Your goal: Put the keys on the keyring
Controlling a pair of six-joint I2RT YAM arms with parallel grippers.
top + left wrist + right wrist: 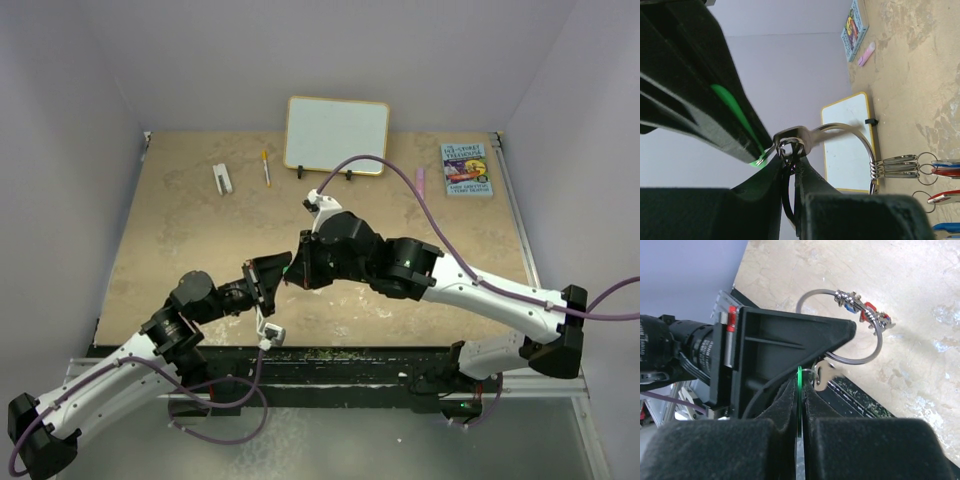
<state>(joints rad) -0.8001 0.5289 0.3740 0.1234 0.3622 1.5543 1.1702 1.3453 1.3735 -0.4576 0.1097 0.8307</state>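
My left gripper and right gripper meet above the near middle of the table. In the left wrist view the left gripper is shut on the thin wire of the keyring. Several keys with red and blue tags hang on the ring. In the right wrist view the right gripper is shut on the green tag of a silver key. That key's head touches the keyring right at the left gripper's fingertips. The green tag also shows in the left wrist view.
A white framed board stands at the back of the table. A yellow pen and a small white object lie to its left. A pink item and a book lie to its right. The table's dark front edge runs just below the grippers.
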